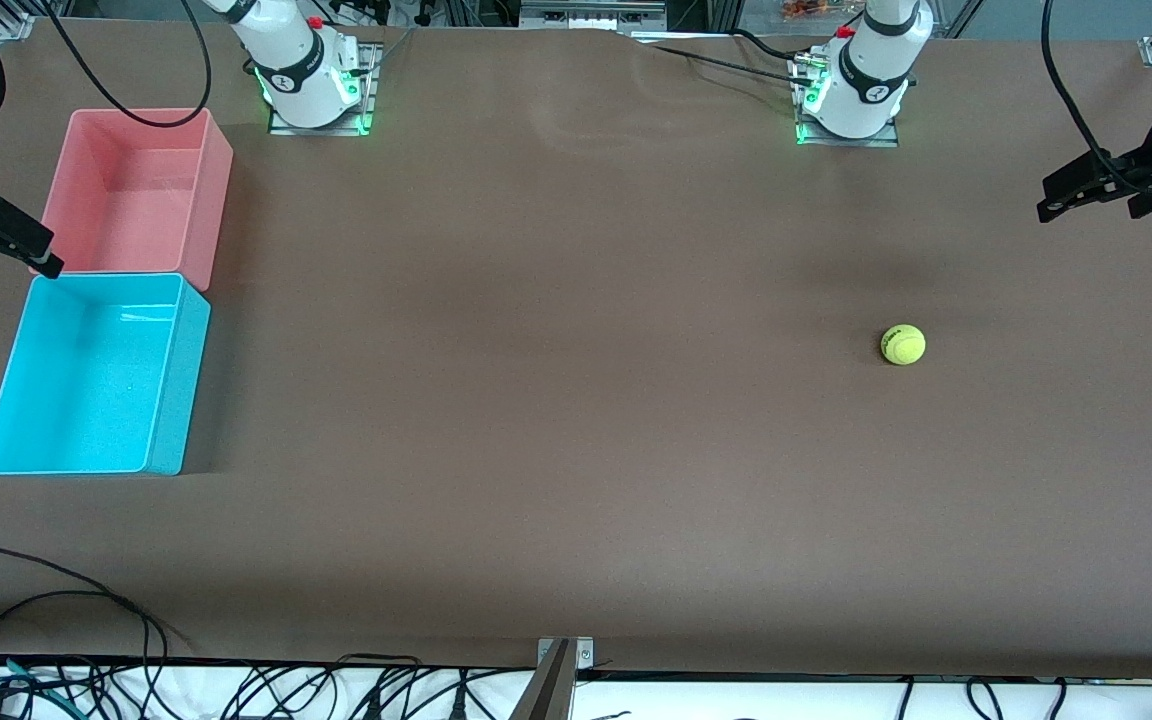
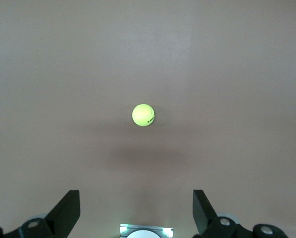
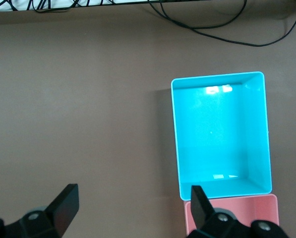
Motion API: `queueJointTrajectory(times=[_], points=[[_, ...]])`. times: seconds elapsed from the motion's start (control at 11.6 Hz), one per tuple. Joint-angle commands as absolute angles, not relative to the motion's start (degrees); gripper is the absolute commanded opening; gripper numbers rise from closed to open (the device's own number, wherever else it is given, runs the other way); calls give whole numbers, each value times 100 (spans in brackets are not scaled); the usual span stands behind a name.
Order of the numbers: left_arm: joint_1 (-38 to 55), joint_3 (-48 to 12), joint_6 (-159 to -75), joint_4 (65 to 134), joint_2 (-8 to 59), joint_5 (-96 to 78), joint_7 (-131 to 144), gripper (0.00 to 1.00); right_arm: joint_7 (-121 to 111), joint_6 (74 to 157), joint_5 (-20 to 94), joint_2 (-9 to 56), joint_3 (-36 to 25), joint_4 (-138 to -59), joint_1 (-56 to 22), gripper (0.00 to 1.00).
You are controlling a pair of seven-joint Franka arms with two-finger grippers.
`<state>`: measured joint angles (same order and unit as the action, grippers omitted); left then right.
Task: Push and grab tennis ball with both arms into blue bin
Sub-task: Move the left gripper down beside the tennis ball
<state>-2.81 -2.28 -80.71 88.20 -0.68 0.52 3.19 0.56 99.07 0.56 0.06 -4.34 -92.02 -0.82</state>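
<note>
The tennis ball (image 1: 902,344) lay alone on the brown table (image 1: 556,420) toward the left arm's end, at about three o'clock from the table's middle in the front view, well apart from the blue bin (image 1: 168,395), which sat at nine o'clock at the right arm's end, touching the pink bin (image 1: 211,190) just at its twelve o'clock. The ball looked light, springy and fuzzy, so it would likely roll freely at a nudge and bounce if dropped; its felt should give the pads good purchase, best taken across its widest girth. The left gripper (image 2: 137,213) hung up in the air over the table at its own arm's end, jaws wide with nothing between them, the ball lying on the table below it in its wrist view. The right gripper (image 3: 130,210) hovered over the edges of the two bins, jaws likewise wide and empty. The table covering appeared matte, flat and smooth, with much bare space between ball and bin, so a push would need careful aim. Loose cables (image 1: 56,640) trailed along the table's edge nearest the front camera.
</note>
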Motion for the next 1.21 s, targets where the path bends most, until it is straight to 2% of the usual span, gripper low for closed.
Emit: queueJointTrajectory(times=[0.0,0.26,0.52,0.78,0.86,1.12], points=[[-396,-272,-8094,8867,-184,0,281,100,105,9844,35,44,-396,-9079,-97,100],[-439,-246,-8559,9569,-412,87,290,100,105,9844,44,44,-404,-9079,-88,100],[-483,-246,-8675,9808,-413,482,299,100,105,9861,35,53,-404,-9079,-88,100],[-536,-246,-8946,10474,-422,492,316,100,105,9870,35,53,-413,-9079,-79,100],[-571,-237,-8965,10494,-431,492,264,100,105,9861,44,53,-413,-9079,-79,100],[-624,-237,-9586,10844,-413,483,255,100,105,9870,44,53,-404,-9079,-88,100]])
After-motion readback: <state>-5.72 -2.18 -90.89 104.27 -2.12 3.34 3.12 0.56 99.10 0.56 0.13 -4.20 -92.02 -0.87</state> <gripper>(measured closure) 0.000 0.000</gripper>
